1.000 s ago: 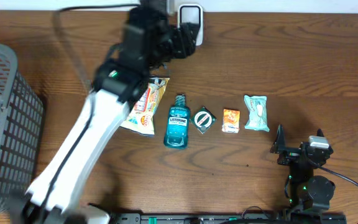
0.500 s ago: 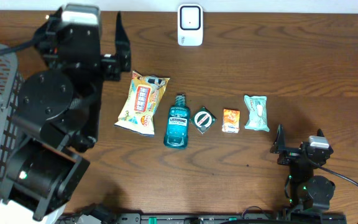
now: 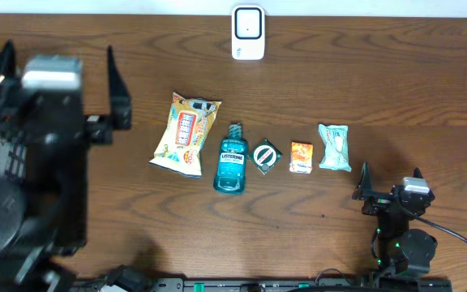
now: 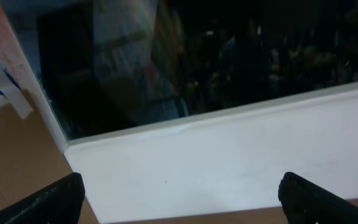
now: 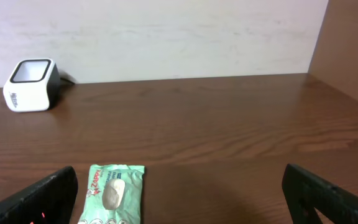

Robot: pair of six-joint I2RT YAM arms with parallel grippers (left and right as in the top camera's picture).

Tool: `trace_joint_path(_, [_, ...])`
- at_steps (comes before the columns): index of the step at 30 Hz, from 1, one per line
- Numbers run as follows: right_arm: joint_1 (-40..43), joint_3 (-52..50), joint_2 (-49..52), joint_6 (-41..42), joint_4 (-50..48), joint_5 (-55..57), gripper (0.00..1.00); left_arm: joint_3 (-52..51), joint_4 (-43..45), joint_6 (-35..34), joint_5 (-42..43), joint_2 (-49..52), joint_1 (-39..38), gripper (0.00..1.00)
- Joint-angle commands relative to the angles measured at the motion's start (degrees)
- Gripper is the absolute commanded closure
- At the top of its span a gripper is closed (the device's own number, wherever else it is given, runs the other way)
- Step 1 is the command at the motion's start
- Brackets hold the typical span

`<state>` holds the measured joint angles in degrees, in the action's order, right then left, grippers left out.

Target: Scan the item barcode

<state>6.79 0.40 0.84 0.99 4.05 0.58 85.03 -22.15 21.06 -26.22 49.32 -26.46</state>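
L gripper [image 3: 59, 50] is seen over the table's left side w/ jaws spread wide, nothing held. R gripper [image 3: 389, 177] is seen front-right, jaws likewise wide & empty. Snack bag [image 3: 186, 134], Listerine bottle [image 3: 232, 159] & green packet [image 3: 335, 148] are laid in a row mid-table, well apart from the scanner [image 3: 248, 32] at the far edge.

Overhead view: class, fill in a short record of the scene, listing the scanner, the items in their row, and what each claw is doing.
scanner: white boxy barcode scanner, at the far edge of the brown wooden table
row, left to right: yellow snack bag; blue mouthwash bottle; dark square packet; small orange packet; mint-green packet
left claw: open, empty, left of the row
right claw: open, empty, on the near side of the mint-green packet
item at scanner: none
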Motion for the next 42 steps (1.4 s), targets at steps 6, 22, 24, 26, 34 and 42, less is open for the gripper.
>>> trace_joint_path(6, [0.1,-0.1,-0.4,-0.4,0.2,-0.3,0.01,-5.7,-0.7,0.7,15.4,-14.9,7.3,0.02])
trace_joint_path(22, [0.1,-0.1,-0.4,14.2,-0.3,-7.3,0.01,-7.5,5.4,-1.5,18.1,-33.2,18.9,0.02])
trace_joint_path(24, [0.1,-0.1,-0.4,24.2,-0.4,-9.3,0.01,-6.9,2.7,-1.9,18.1,-33.4,18.9,0.02])
trace_joint_path(26, [0.1,-0.1,-0.4,33.4,-0.5,-10.3,0.01,-6.9,2.0,-3.3,18.1,-33.8,18.9,0.02])
trace_joint_path(34, [0.1,-0.1,-0.3,45.7,-1.7,-26.3,0.01,-9.4,-0.9,-6.8,18.1,-36.7,18.9,0.02])
trace_joint_path(42, [0.1,-0.1,0.0,40.7,-1.1,-41.2,0.01,-11.8,1.9,-6.8,18.1,-37.1,18.9,0.02])
